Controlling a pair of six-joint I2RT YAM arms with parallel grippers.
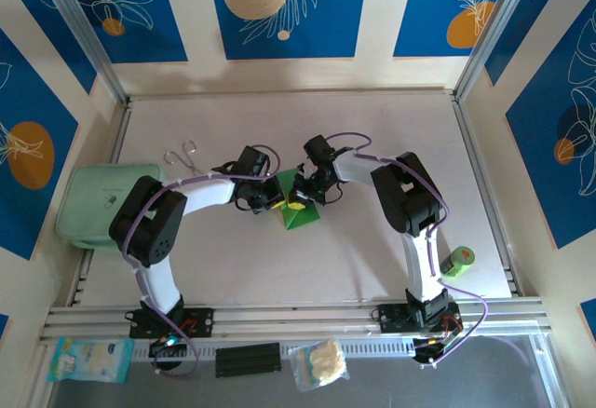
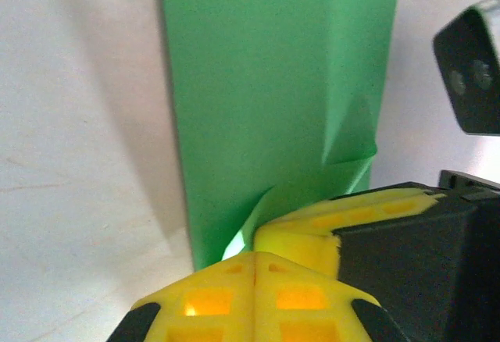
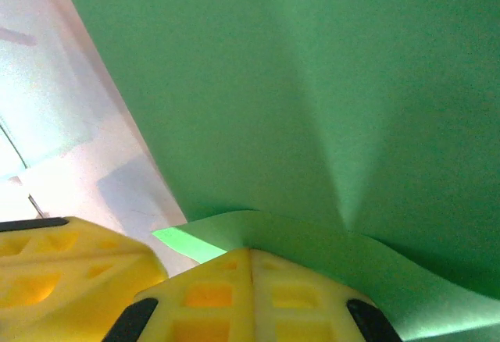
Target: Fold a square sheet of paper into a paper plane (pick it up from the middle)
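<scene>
**Both grippers pinch the green sheet at mid-table**

The square sheet of paper (image 1: 301, 214) lies in the middle of the table (image 1: 372, 129), between the two arms. It already carries creases, and from above it reads as a pointed shape.

The left gripper (image 2: 254, 268) and the right gripper (image 3: 250, 268) meet tip to tip at one edge. Each has its yellow fingers clamped together, with a lifted lip of paper running into the seam. How much paper sits between the pads is hidden, so I judge both grips to be on the sheet rather than beside it. Holding one edge side by side probably lets the arms raise the flap evenly and carry it over as a straight fold.

A pale mint pouch (image 1: 102, 205) and a small green roll (image 1: 458, 261) sit well apart. No writing is legible on them or anywhere else.
</scene>
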